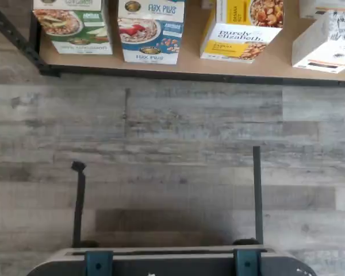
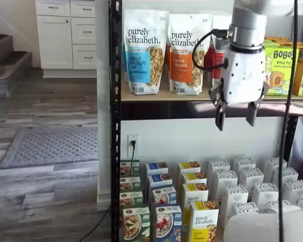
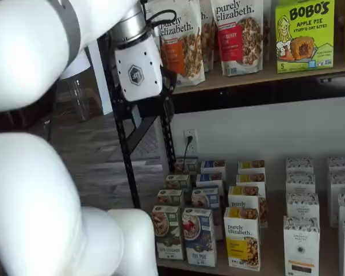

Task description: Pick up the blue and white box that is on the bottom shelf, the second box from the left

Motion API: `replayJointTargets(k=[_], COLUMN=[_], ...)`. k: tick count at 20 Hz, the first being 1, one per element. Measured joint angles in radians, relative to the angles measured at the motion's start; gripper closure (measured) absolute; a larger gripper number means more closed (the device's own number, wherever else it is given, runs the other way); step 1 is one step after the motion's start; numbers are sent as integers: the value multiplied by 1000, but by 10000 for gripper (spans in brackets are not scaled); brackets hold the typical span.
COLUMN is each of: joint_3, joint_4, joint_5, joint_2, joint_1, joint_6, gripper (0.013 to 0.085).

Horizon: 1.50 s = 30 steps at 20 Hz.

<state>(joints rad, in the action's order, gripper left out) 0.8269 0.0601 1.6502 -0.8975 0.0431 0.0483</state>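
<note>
Grey wood-plank floor (image 1: pixel 172 132) beneath a black metal-post rack (image 2: pixel 115 121). Blue and white cardboard box (image 2: pixel 165 223) stands front row on tan bottom shelf (image 1: pixel 190 64), between two boxes; claw (image 2: pixel 237 117) hangs wide above.

Blue and white box (image 3: pixel 199 236) with red-berry bowl picture; green-and-white box (image 3: pixel 167 231) and yellow-and-white box (image 3: pixel 242 237) alongside. White gripper (image 2: pixel 236 118) body, black fingers. Grey wood-grain floor (image 1: pixel 172 144). Black rack post (image 2: pixel 115 121).
</note>
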Motion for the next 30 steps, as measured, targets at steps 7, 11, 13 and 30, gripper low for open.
replayJointTargets(k=[7, 11, 13, 30], joint_3=[-115, -172, -205, -378], joint_4=[-30, -46, -58, -89], joint_5=[-103, -162, -204, -491], joint_2=[-37, -45, -51, 64], joint_1=[-42, -56, -65, -47], joint_6=[-34, -48, -57, -50], gripper=[130, 130, 130, 130])
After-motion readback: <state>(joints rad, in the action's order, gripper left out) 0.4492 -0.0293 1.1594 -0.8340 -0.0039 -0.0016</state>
